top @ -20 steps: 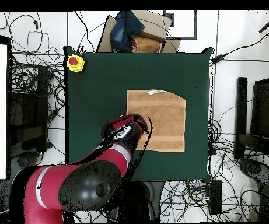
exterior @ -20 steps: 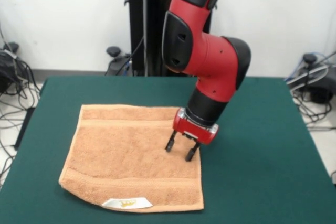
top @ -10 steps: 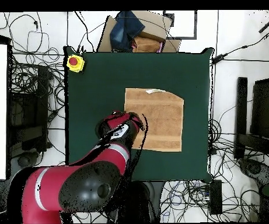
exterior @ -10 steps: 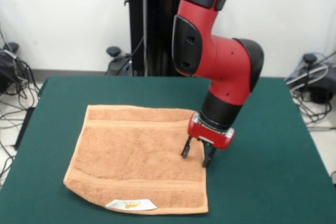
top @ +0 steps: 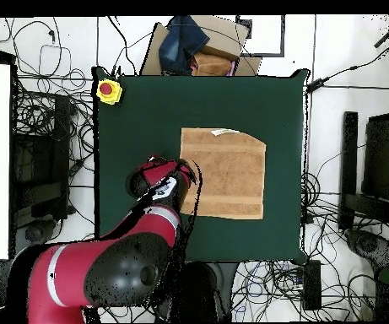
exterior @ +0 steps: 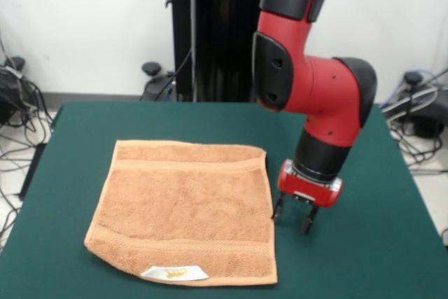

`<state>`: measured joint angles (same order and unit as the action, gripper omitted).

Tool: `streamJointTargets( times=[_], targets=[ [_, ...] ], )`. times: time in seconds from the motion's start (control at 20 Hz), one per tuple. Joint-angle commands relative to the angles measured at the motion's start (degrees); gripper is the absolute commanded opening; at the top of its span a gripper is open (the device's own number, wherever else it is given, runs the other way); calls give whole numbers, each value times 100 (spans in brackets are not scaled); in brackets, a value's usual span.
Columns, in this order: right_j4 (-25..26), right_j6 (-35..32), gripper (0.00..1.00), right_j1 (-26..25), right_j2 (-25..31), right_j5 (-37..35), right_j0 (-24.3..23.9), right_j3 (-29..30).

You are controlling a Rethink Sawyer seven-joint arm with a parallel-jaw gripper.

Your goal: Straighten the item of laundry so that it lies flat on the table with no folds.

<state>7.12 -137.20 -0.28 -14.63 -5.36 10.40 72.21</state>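
One towel [exterior: 185, 211] is seen spread nearly flat on the table [exterior: 364, 243], left of centre in the front view, just left of the gripper [exterior: 294, 218], whose fingers are held apart and empty over bare felt beside its right edge.

— What colour is the towel [exterior: 185, 213]?

— Orange-tan terry, with woven bands of the same colour near two opposite edges. Its label [exterior: 174, 272] is white with yellow print; what the print shows I can't make out.

— And the table [exterior: 378, 243]?

— A plain dark green top, no pattern.

— The arm [exterior: 308, 96]?

— Red shells with black joints. The gripper [exterior: 293, 216] has a red body and dark fingers.

— Anything else coloured?

— A red button on a yellow base [top: 107, 89] at a table corner, seen from overhead.
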Motion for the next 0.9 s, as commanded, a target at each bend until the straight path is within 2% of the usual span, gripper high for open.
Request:
streamJointTargets(
  times=[0.05,0.15,0.3,0.4,0.7,0.9],
  targets=[
    [-204,-561,100,87,680,174,26,-74],
    [18,-435,100,488,770,95,-97,452],
    [430,-68,100,1389,871,-164,-394,1504],
    [608,65,100,1641,906,-201,-509,1804],
    [807,-39,100,1353,562,-131,-396,1675],
    [602,-460,100,874,-177,-331,144,1400]
  ],
)
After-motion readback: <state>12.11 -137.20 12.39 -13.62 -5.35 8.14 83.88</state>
